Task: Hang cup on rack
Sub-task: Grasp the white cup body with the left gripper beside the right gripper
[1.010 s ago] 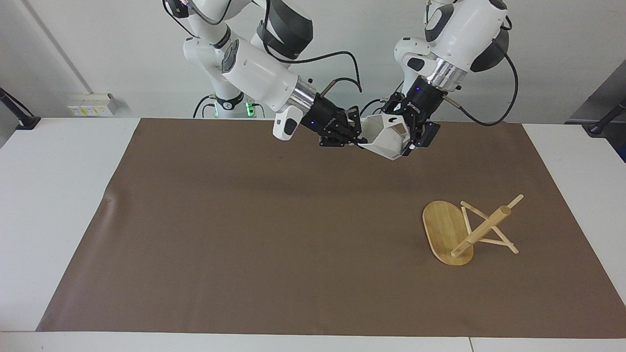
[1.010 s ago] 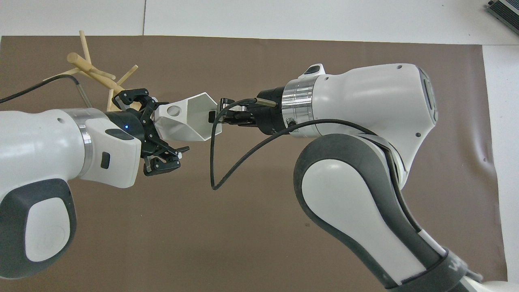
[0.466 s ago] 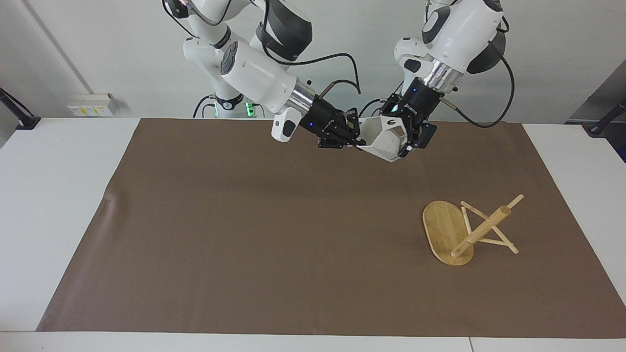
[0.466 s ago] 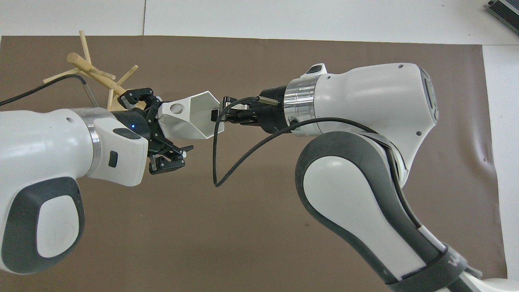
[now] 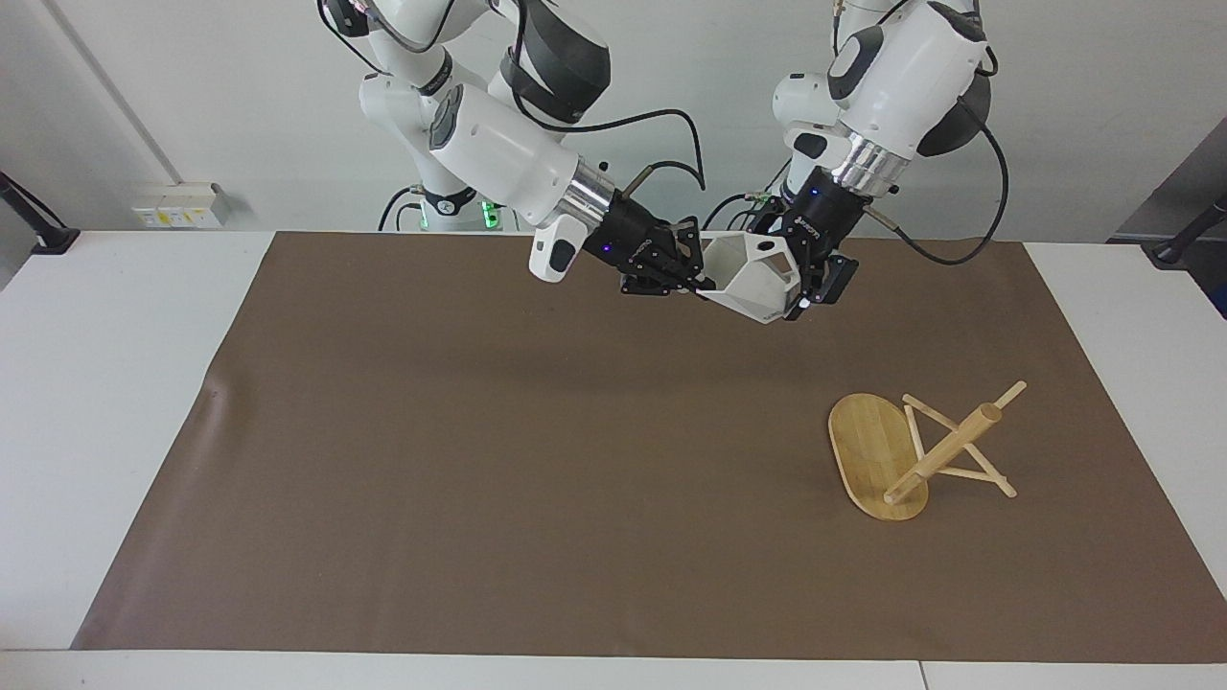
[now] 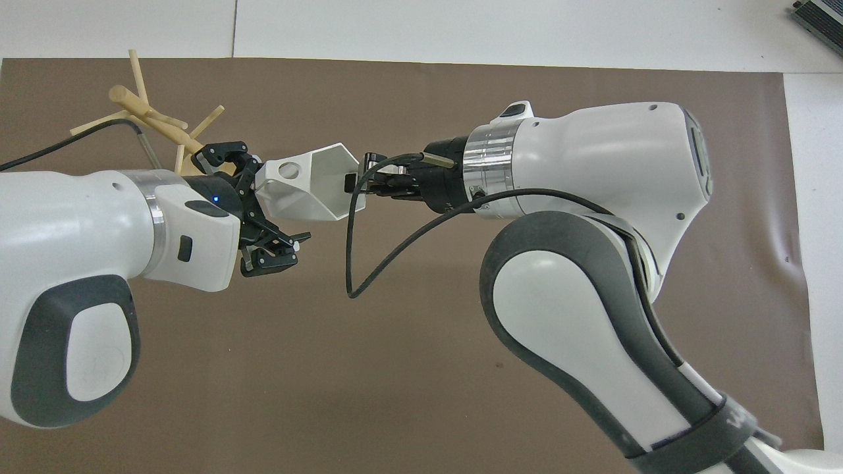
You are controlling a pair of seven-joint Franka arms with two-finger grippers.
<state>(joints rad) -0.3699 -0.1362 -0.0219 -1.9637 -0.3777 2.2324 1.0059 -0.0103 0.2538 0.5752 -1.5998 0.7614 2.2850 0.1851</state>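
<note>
The white faceted cup [image 5: 752, 278] hangs on its side in the air over the brown mat. My right gripper [image 5: 698, 273] is shut on its hexagonal rim [image 6: 349, 181]. My left gripper [image 5: 810, 276] is open, its fingers [image 6: 224, 155] spread wide around the cup's closed end, where the handle with its round hole [image 6: 288, 171] shows. The bamboo rack [image 5: 920, 450] stands upright on the mat toward the left arm's end, with its oval base [image 5: 868, 450] lying flat. In the overhead view the rack [image 6: 141, 108] is partly hidden by my left arm.
A brown mat [image 5: 479, 460] covers most of the white table [image 5: 105, 383]. A black cable [image 6: 355, 263] loops down from my right wrist. A power strip [image 5: 177, 204] sits by the wall at the right arm's end.
Both grippers and the cup have shifted a little together and the wrists turned slightly. The right gripper keeps its hold and the left stays open around the cup. The rack has not moved.
</note>
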